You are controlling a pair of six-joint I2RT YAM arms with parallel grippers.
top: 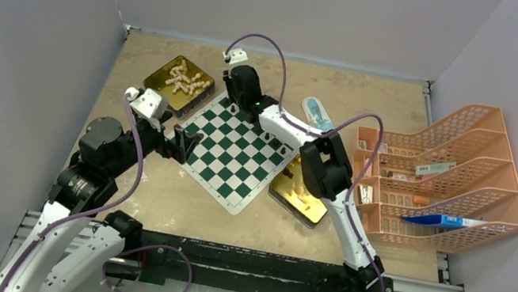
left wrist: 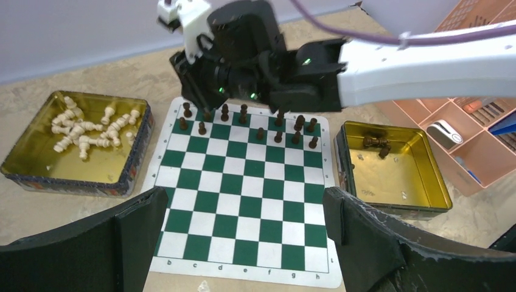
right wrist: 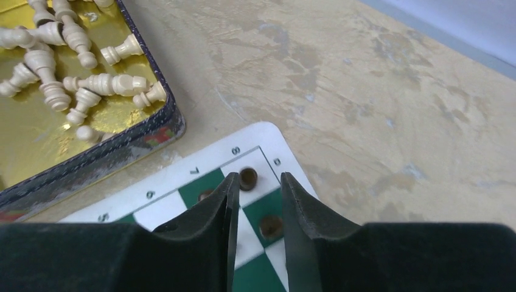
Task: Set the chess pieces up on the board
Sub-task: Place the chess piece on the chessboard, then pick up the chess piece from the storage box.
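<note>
The green and white board (top: 233,159) lies slanted mid-table. Several dark brown chess pieces (left wrist: 243,118) stand along its two far rows. My right gripper (right wrist: 260,180) hovers low over the far corner of the board (right wrist: 201,165), its jaws a narrow gap apart. A dark piece (right wrist: 271,226) stands on the square between them, apparently untouched, with another (right wrist: 247,178) just beyond. My left gripper (left wrist: 243,204) is wide open and empty above the board's near edge (left wrist: 243,255). Cream pieces (left wrist: 85,131) lie heaped in the left gold tin (top: 205,92).
A second gold tin (left wrist: 426,176) right of the board holds a few dark pieces (left wrist: 377,143). An orange tiered desk tray (top: 443,178) with small items stands at the right. A white and blue object (top: 318,112) lies behind the board. Walls enclose the table.
</note>
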